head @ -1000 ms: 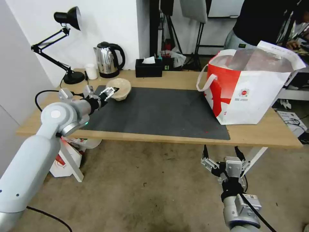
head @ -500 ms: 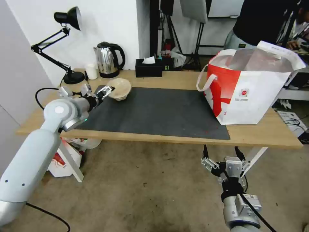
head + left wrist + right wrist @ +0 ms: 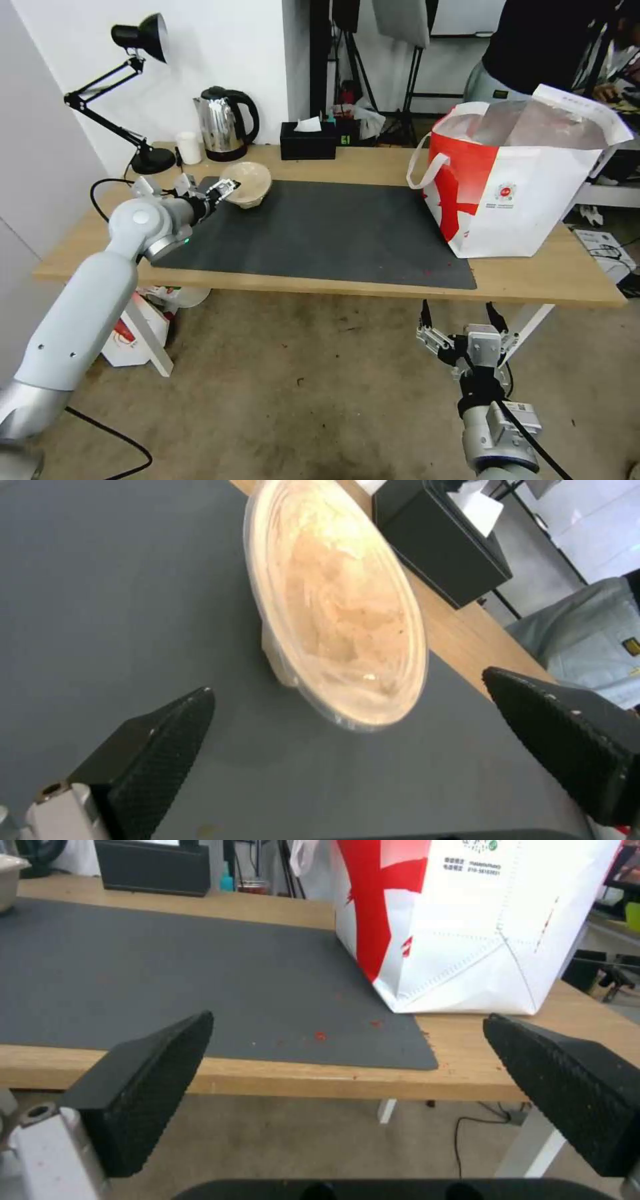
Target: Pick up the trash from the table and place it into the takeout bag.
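Note:
A beige paper bowl (image 3: 248,181), smeared inside, sits on the dark grey mat (image 3: 333,230) at the table's (image 3: 547,277) back left. My left gripper (image 3: 223,189) is open at the bowl's left rim. In the left wrist view the bowl (image 3: 333,605) lies just ahead of the open left gripper (image 3: 347,682), and neither finger touches it. The white and red takeout bag (image 3: 520,193) stands open at the right end, its foil lining showing. My right gripper (image 3: 457,313) is held open in front of the table's front edge, facing the bag (image 3: 467,915).
Along the back edge stand a black desk lamp (image 3: 143,100), a small white cup (image 3: 189,147), a steel kettle (image 3: 223,123) and a black tissue box (image 3: 308,140). A smaller red-printed bag (image 3: 137,330) sits on the floor by the left table leg. A person stands behind the takeout bag.
My left arm's elbow has swung forward and to the right, while its gripper stays open at the bowl's rim. The bowl, the bag and the right arm have not moved.

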Tool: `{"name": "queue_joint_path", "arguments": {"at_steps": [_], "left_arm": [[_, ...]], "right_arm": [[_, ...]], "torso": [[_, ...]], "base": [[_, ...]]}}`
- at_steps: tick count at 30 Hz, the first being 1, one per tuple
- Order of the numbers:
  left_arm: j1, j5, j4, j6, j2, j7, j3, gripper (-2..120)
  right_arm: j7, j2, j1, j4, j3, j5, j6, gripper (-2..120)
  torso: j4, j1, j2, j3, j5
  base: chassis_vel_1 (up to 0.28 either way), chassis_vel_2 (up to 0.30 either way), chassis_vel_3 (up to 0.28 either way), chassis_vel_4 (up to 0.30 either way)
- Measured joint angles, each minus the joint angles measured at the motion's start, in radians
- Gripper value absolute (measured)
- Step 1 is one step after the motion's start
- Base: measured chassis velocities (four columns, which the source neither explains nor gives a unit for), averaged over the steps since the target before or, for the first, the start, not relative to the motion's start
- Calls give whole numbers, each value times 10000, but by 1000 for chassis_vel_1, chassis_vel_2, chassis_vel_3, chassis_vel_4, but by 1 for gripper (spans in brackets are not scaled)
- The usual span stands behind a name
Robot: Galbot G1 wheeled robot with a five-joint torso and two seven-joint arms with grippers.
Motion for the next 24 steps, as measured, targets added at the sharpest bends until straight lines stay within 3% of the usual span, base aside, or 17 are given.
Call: {"name": "queue_joint_path", "arguments": {"at_steps": [13, 24], "left_arm": [[-864, 414, 1405, -2, -467, 417, 609, 100], [-1321, 598, 2150, -1, -802, 650, 913, 100]], "right_arm": [[0, 0, 0, 0, 0, -1, 0, 100], [0, 0, 0, 0, 0, -1, 0, 100]], "torso": [[0, 0, 0, 0, -1], [0, 0, 0, 0, -1]], "base": [[0, 0, 0, 0], [0, 0, 0, 0]]}}
